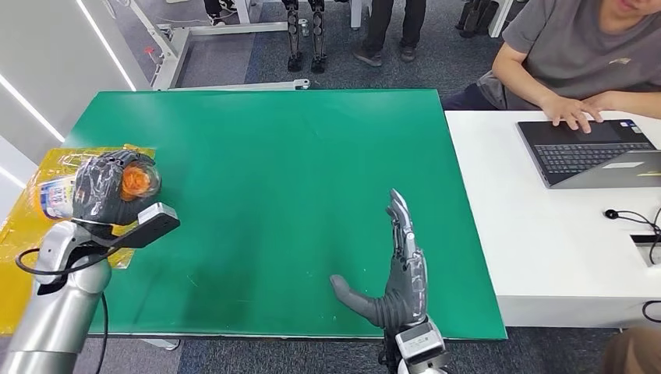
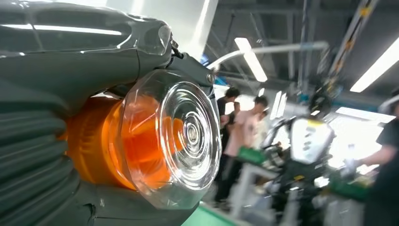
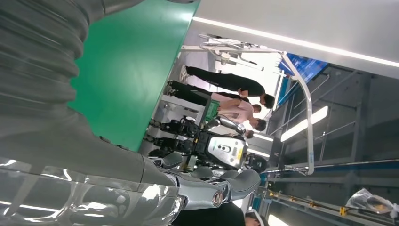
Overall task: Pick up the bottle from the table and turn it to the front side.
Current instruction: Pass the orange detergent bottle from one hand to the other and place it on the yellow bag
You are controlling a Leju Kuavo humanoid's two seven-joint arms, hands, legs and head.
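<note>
Your right hand (image 1: 401, 269) hovers flat-fingered, holding nothing, over the green table (image 1: 273, 156). Farther off at its left edge, your left hand (image 1: 105, 187) grips the white and blue bottle (image 1: 136, 181) aloft; rotate slowly, keeping that grasp firm.

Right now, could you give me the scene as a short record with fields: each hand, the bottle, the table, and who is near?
left hand: grips the bottle, raised by the table's left edge
bottle: white and blue, lying sideways in the left hand; its clear cap faces the left wrist camera
right hand: fingers apart, holds nothing, above the table's near edge
table: green top
person: seated at the white desk, hand on the laptop
</note>
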